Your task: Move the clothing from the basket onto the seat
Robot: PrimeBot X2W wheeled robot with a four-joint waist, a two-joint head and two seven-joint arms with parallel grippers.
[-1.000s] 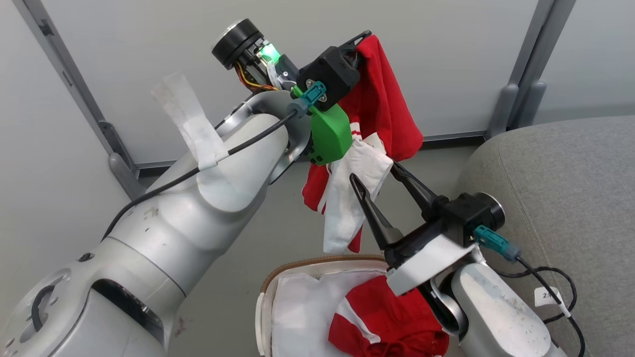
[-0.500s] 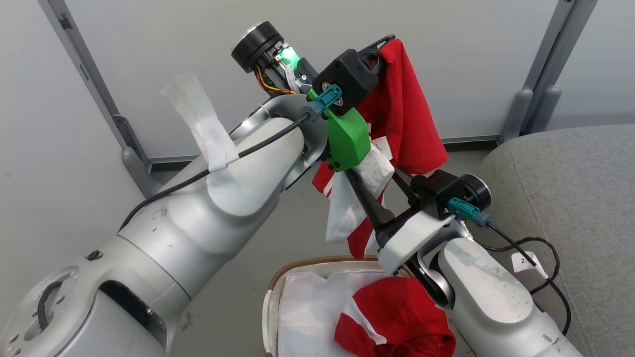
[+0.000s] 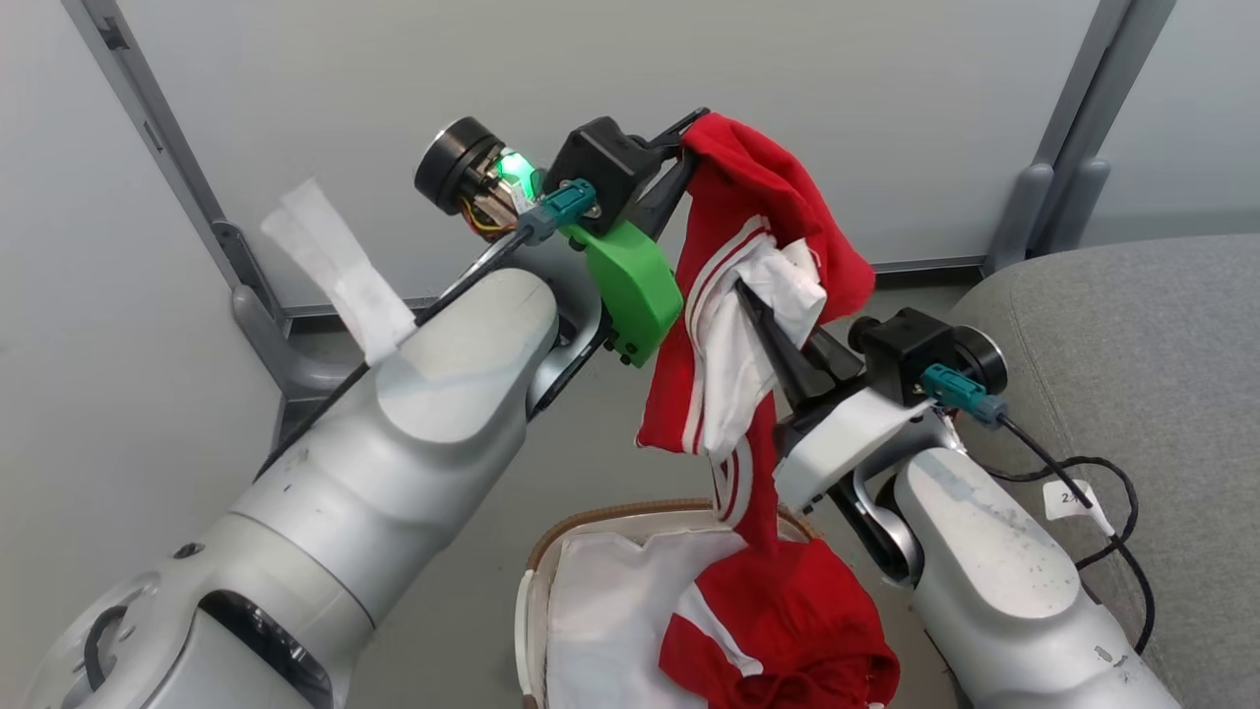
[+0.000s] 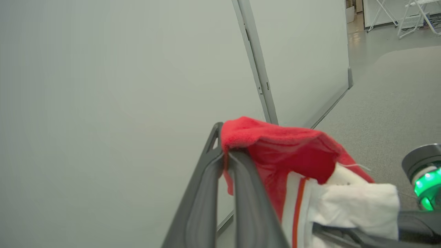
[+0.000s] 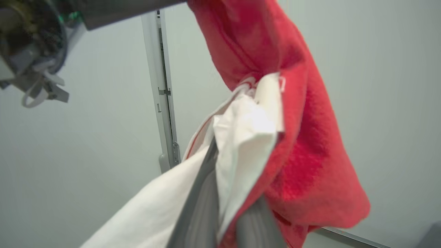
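holding a red garment (image 3: 733, 212) aloft, hanging lengthwise downward: left gripper (image 3: 686, 148) pinched shut on its top, right gripper (image 3: 756, 297) pinched on its white panel (image 3: 730, 364) below. seat (image 3: 1132, 345) beside right gripper, nearer that arm.

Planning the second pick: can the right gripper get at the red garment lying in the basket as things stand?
Probably not until it lets go. The right gripper is shut on the hanging garment, which the left gripper also grips. The other garment lies uncovered in the basket below.
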